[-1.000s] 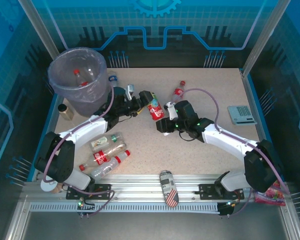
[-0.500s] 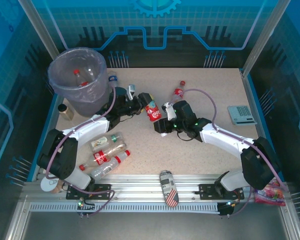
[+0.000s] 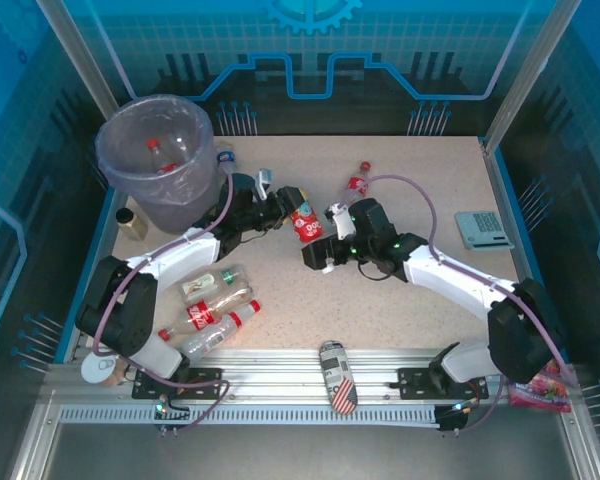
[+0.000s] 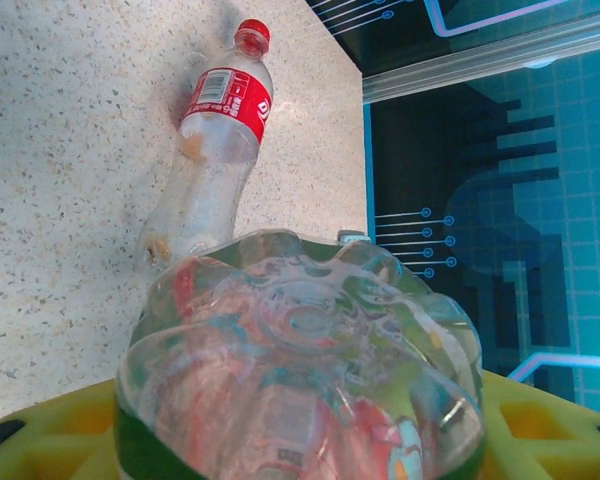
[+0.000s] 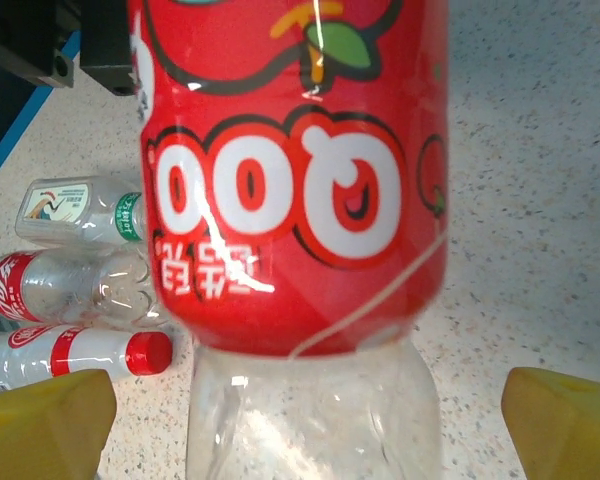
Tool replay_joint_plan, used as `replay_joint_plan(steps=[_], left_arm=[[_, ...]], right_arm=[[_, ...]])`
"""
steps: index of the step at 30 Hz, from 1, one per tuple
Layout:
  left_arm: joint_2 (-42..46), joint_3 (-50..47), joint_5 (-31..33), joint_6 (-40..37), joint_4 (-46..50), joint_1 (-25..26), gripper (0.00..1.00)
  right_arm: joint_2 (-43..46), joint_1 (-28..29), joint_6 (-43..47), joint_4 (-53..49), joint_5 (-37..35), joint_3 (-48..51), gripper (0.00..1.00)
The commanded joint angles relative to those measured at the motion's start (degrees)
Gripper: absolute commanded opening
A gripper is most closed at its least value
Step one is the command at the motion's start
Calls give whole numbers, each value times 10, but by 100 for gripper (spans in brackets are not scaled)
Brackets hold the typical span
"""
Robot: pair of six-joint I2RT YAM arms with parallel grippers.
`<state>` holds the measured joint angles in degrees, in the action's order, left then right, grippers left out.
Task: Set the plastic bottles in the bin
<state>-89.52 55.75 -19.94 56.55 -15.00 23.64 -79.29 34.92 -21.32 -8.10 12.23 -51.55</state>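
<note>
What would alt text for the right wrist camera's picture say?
A clear plastic bottle with a big red label looms close in the middle, between the two yellow fingertips of the right gripper, which stand apart from it. Behind it, three more clear bottles lie on the speckled beige table.

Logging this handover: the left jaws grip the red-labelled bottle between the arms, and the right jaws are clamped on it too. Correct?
Not quite. The left gripper grips the red-labelled bottle, but the right gripper is open, its jaws clear of the bottle on both sides; the right wrist view shows this.
</note>
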Motion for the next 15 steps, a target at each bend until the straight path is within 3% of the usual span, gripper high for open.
replay_joint_plan(steps=[1,5,8,12,15], left_arm=[[2,58,12,-64,55,2,49],[10,154,30,-155,151,-11,44],[4,231,11,-175,184,-35,42],[-6,332,-28,-177,207,-90,43],[-12,427,-14,-216,261,-144,44]], right_arm=[[48,-28,24,-27,-8,-4,100],[97,-86,9,-66,-37,15,100],[116,-134,-5,-91,-37,37,100],[128,-152,-9,-97,-27,54,100],[128,-154,-9,-98,-27,60,100]])
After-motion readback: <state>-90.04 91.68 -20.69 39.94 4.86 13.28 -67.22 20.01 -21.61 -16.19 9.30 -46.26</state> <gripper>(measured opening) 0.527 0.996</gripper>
